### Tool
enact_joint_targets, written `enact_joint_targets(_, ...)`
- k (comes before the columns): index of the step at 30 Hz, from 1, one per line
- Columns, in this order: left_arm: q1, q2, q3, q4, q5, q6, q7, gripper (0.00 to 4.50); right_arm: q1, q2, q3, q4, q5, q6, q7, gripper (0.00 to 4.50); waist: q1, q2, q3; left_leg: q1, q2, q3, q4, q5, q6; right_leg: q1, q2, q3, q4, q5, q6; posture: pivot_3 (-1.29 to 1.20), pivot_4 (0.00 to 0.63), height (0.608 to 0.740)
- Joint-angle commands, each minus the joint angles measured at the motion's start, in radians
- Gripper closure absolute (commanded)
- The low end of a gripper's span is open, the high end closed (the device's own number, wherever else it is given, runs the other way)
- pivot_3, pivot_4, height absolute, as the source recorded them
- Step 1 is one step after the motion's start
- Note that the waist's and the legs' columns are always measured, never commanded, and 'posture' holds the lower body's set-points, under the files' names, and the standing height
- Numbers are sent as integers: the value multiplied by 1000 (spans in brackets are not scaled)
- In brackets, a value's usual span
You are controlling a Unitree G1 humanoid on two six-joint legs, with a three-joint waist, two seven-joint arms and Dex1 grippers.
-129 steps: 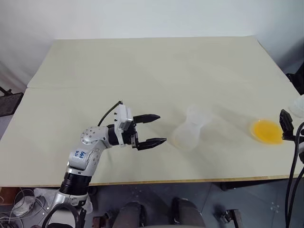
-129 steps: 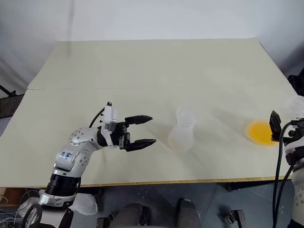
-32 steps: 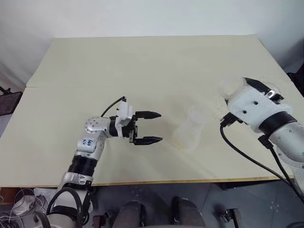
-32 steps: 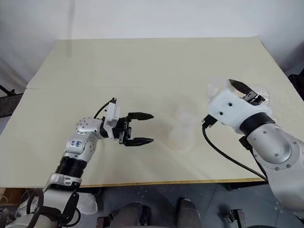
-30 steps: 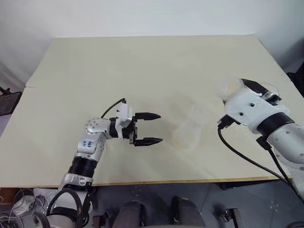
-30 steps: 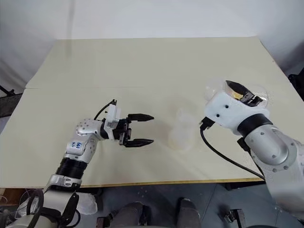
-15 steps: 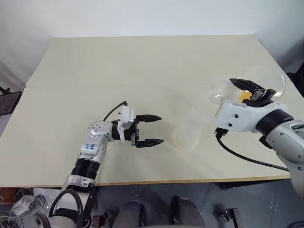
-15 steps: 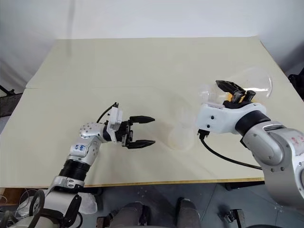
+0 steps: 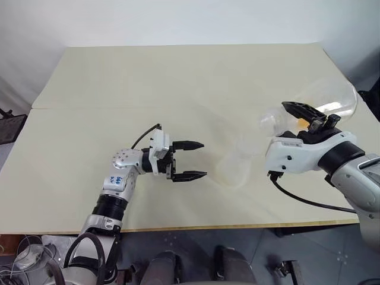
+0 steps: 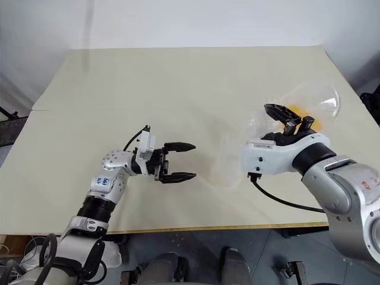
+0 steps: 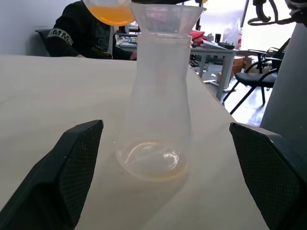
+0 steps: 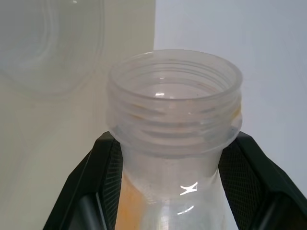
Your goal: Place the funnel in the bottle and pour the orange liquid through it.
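The clear bottle (image 9: 236, 166) stands upright at mid-table with a faint orange tinge at its base (image 11: 151, 167). The clear funnel (image 11: 165, 17) sits in its mouth, flared rim up. My left gripper (image 9: 203, 159) is open, level with the bottle and a short gap to its left, holding nothing. My right gripper (image 10: 288, 119) is shut on the threaded neck (image 12: 175, 110) of a clear round container (image 9: 335, 101) lying tilted on its side, mouth turned toward the funnel. The orange liquid (image 9: 304, 123) pools inside it, also seen as orange liquid (image 11: 112, 12) beside the funnel's rim.
The beige table (image 9: 178, 77) has a seam running across its left part, and its front edge lies close below both arms. A black cable (image 9: 309, 202) loops from my right wrist. Behind the table sits a person in a dark jacket (image 11: 81, 28), with office chairs (image 11: 254, 76) nearby.
My right wrist has rolled, tipping the container onto its side with its mouth toward the funnel. The orange liquid now shows near the neck. The left arm has shifted slightly.
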Motion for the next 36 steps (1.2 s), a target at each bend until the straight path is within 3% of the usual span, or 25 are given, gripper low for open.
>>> enact_joint_targets(1, -16, -3, 9, -3, 0, -14, -5, 0, 5, 13, -50, -2, -79, -64, 8, 2060, 0, 0, 0, 0, 0, 0, 0, 0, 0, 0, 0, 0, 0, 0, 0, 0, 150, 740)
enact_joint_targets(17, -13, -9, 7, -18, -2, -3, -1, 0, 31, 119, -103, 69, -249, -283, 62, 2060, 0, 0, 0, 0, 0, 0, 0, 0, 0, 0, 0, 0, 0, 0, 0, 0, 150, 740)
enact_joint_targets(36, -25, -12, 9, -4, -2, -7, -5, 0, 6, 207, -163, 101, -309, -436, 130, 2060, 0, 0, 0, 0, 0, 0, 0, 0, 0, 0, 0, 0, 0, 0, 0, 0, 150, 740)
